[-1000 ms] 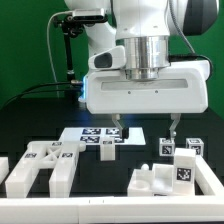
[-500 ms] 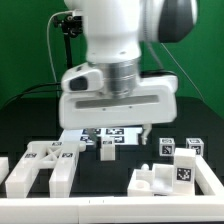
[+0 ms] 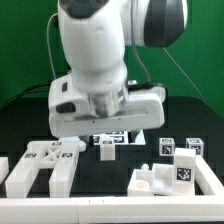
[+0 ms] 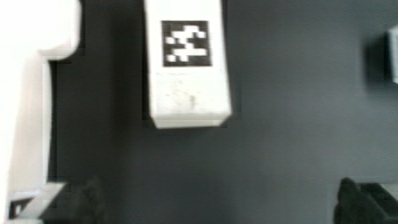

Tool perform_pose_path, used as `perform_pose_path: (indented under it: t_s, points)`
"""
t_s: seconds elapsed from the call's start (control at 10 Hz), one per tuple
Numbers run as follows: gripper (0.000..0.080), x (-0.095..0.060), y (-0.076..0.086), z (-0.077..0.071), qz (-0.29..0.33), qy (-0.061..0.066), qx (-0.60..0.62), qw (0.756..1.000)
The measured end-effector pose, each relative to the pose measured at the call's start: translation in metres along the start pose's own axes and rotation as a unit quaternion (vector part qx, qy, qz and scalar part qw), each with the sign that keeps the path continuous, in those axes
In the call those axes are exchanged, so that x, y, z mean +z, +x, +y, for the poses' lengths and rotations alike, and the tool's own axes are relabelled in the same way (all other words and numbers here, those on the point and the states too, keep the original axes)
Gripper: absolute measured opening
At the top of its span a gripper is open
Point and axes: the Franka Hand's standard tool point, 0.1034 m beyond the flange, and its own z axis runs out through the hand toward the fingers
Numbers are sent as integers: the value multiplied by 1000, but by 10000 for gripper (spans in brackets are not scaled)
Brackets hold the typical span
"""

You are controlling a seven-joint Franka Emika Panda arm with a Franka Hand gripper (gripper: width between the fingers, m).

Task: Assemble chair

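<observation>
The chair's loose white tagged parts lie on the black table. A forked slab (image 3: 40, 165) is at the exterior view's left, and a short leg (image 3: 107, 148) lies in the middle. Two small pegs (image 3: 167, 148) (image 3: 194, 146) and a blocky part (image 3: 168, 180) are at the right. My gripper (image 3: 112, 136) hangs low over the middle, above the short leg. In the wrist view a tagged white leg (image 4: 189, 70) lies ahead of the open, empty gripper (image 4: 222, 205). Dark fingertips (image 4: 79, 203) show at both sides. The forked slab's edge (image 4: 36, 100) is beside the leg.
The marker board (image 3: 125, 133) lies flat behind the short leg, partly hidden by the gripper. A white rim (image 3: 110, 212) runs along the front of the table. A green backdrop stands behind the arm.
The arm has swung toward the exterior view's left and tilted. The gripper body now sits more to the left and covers more of the marker board. The parts have not moved.
</observation>
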Motion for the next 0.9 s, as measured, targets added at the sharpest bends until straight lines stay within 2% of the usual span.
perform_pose_path:
  t_s: [0.1,0.2,0.3,0.6,0.9]
  points:
    - [649,5,-4,5,-56,-19,-11,998]
    - [649,8,-6,9,-90,-30,-12,995]
    - [649,10,-7,11,-115,-36,-5,993]
    - [649,11,-4,12,-109,-37,-5,993]
    - [649,38,-22,3,-161,-39,35,986]
